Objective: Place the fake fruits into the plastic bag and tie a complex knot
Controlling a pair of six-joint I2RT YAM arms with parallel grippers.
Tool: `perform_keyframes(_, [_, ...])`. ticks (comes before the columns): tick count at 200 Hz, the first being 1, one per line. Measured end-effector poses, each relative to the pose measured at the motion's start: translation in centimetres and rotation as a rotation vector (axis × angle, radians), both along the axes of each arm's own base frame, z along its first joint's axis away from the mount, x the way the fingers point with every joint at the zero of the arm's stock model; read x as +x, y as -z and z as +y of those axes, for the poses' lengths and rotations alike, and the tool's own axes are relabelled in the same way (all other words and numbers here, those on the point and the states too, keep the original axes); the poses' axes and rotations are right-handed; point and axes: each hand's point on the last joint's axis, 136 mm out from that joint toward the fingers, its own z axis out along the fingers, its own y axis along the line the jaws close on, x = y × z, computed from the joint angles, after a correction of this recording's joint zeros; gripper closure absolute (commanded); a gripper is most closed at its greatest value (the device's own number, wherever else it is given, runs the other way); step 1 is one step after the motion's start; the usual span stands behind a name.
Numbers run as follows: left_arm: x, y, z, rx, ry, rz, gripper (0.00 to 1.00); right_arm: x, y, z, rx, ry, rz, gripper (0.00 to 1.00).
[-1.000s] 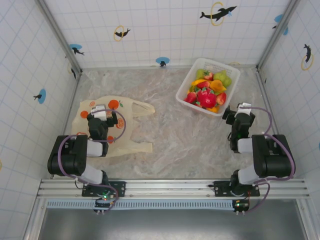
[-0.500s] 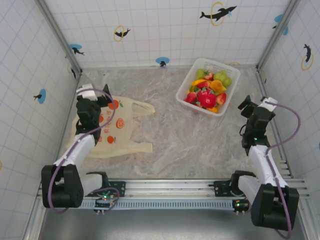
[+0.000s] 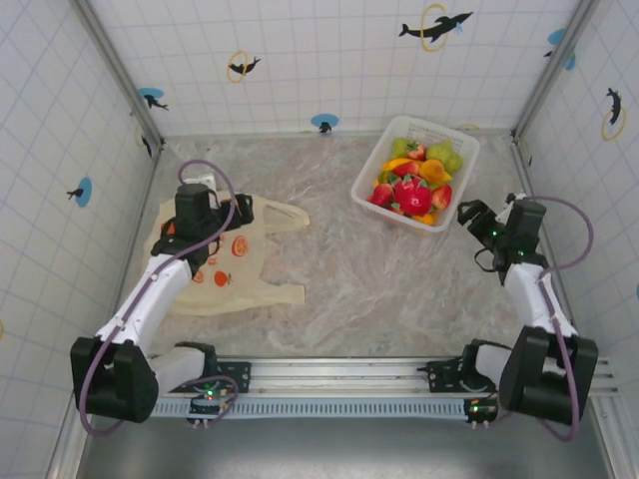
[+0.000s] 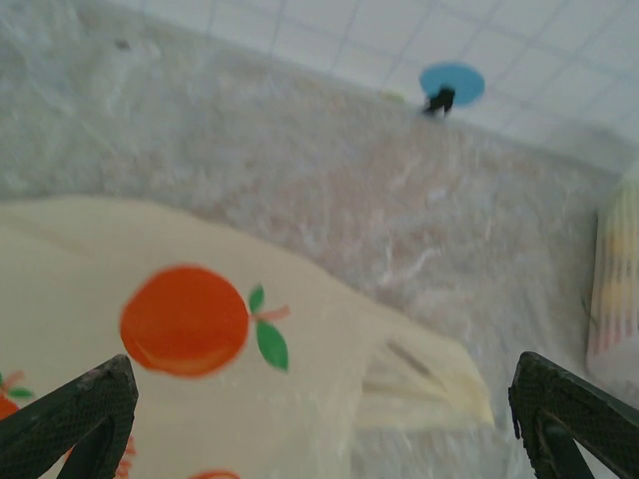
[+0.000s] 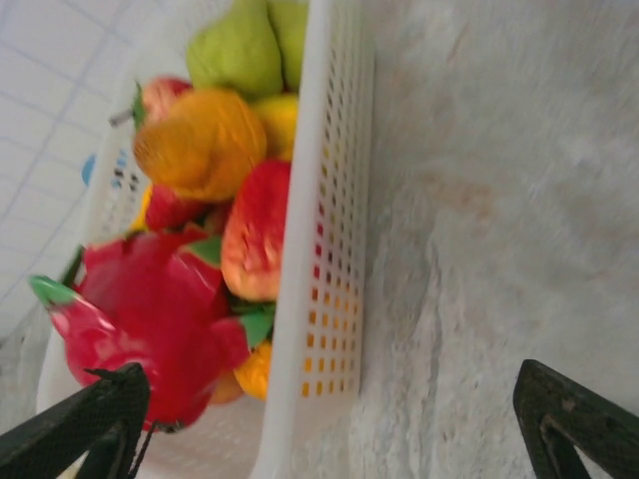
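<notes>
**Cream-yellow plastic bag (image 3: 235,284) flat, nothing loaded yet**

It lies on the left of the surface (image 3: 379,289), long axis left-right, handles pointing toward the white basket (image 3: 372,160) holding the fake fruits (image 3: 411,190). Left jaws hover wide apart above it. Right jaws, also apart, sit beside the basket. The likely next move is to close the right jaws on the basket's edge and shift the basket.

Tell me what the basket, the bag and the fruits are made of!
Basket: looks like stiff white plastic, with rows of little moulded holes. Bag: seems thin, soft cream plastic film; it lies flat and crinkles at the handle. Fruits: probably plastic too, smooth, bright and a bit shiny.
</notes>
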Motion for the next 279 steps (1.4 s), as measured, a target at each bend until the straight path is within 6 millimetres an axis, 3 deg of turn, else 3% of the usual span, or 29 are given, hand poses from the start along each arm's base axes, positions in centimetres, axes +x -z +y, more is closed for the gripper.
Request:
perform_keyframes(22, [-0.9, 1.3, -1.0, 0.014, 0.027, 0.062, 0.03, 0.6, 1.4, 2.2, 0.053, -0.069, 0.066, 0.18])
perform_keyframes(48, [-1.2, 2.2, -0.7, 0.027, 0.017, 0.098, 0.03, 1.4, 1.6, 3.8, 0.072, -0.12, 0.086, 0.33])
perform_keyframes(72, [-1.0, 2.0, -0.6, 0.035, 0.008, 0.099, 0.03, 2.0, 1.7, 3.8, 0.079, -0.115, 0.099, 0.47])
perform_keyframes(122, [-1.0, 2.0, -0.1, 0.053, -0.01, 0.103, 0.03, 2.0, 3.0, 4.1, 0.08, -0.12, 0.144, 0.59])
perform_keyframes(167, [-0.7, 1.1, 0.0, 0.063, -0.016, 0.089, 0.03, 2.6, 3.5, 4.0, 0.049, -0.134, 0.174, 0.85])
perform_keyframes(223, [-0.8, 0.9, -0.2, 0.074, 0.009, 0.11, 0.03, 3.4, 3.5, 2.6, -0.052, -0.172, 0.238, 0.92])
perform_keyframes(279, [-1.5, 2.3, -1.1, 0.069, 0.067, 0.17, 0.09, 6.2, 3.4, 1.5, -0.081, -0.287, 0.225, 0.91])
